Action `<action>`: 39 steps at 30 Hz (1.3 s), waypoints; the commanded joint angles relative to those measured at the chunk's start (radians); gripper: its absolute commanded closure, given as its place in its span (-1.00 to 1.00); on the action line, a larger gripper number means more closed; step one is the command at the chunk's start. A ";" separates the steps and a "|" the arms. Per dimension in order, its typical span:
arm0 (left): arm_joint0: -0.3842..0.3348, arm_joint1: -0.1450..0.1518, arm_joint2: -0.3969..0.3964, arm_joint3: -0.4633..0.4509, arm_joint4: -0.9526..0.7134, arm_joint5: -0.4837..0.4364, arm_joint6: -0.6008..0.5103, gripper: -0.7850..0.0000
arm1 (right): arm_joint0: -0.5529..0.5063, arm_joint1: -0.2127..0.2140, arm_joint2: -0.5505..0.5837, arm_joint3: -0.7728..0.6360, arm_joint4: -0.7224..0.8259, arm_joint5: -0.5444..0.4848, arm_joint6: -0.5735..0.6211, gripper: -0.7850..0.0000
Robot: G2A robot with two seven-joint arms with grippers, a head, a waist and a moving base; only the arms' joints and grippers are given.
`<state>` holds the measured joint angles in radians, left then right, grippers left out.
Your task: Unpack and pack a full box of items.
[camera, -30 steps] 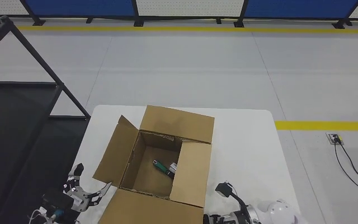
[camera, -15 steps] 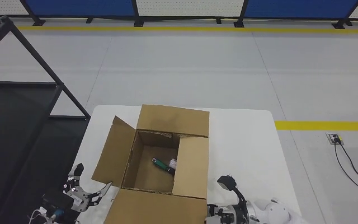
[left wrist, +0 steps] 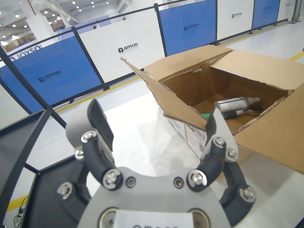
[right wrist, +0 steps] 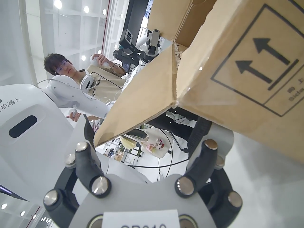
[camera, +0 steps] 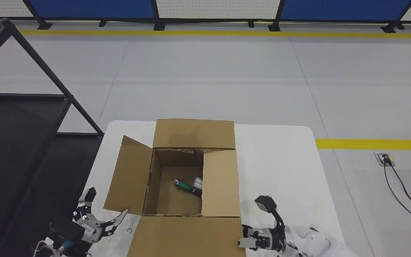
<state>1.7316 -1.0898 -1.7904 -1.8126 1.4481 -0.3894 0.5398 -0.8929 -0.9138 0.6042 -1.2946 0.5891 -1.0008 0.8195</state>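
Note:
An open cardboard box [camera: 219,186] stands mid-table with its right flap folded in over part of the opening and the others spread. Inside lie a green item [camera: 184,187] and a white bottle [camera: 198,184]; the left wrist view also looks in on the bottle [left wrist: 235,103] and a bit of the green item [left wrist: 207,115]. My left gripper [camera: 103,225] is open and empty at the table's near left corner, apart from the box [left wrist: 249,72]. My right gripper [camera: 247,242] is open at the box's near right corner. In its wrist view the gripper [right wrist: 144,129] has the near flap's corner [right wrist: 142,105] between its spread fingers.
The white table [camera: 276,167] has bare surface right of the box. A black frame [camera: 38,70] stands off the table's left side. A blue and white fence [camera: 218,9] lines the far floor.
The box has turned counter-clockwise and now sits square to the table. The right gripper has shifted along the box's near right corner. The left gripper has stayed put.

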 commanded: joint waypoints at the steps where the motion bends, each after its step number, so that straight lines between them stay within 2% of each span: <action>1: 0.000 0.000 0.000 0.000 0.000 0.000 0.000 -1.00 | 0.008 0.006 -0.010 0.002 -0.010 -0.012 -0.012 -1.00; 10: 0.000 0.000 0.000 0.000 0.000 0.000 0.000 -1.00 | -0.050 0.061 0.108 -0.024 0.034 -0.012 -0.012 -1.00; 16: 0.000 0.000 0.000 0.000 0.000 0.000 0.000 -1.00 | -0.103 0.079 0.211 -0.055 0.042 -0.012 -0.012 -1.00; 25: 0.000 -0.001 0.012 -0.030 0.011 0.002 -0.008 -1.00 | -0.135 0.070 0.313 -0.113 0.036 -0.012 -0.012 -1.00; 31: 0.008 -0.003 0.013 -0.062 0.015 0.017 0.000 -1.00 | -0.111 0.056 0.301 -0.109 0.015 -0.012 -0.012 -1.00; 39: 0.006 -0.006 -0.002 -0.051 -0.012 0.026 -0.010 -1.00 | -0.074 0.042 0.270 -0.085 0.018 -0.012 -0.012 -1.00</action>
<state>1.7367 -1.0955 -1.7914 -1.8642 1.4361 -0.3601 0.5275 -0.9704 -0.8706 0.8777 -1.3811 0.6056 -1.0123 0.8079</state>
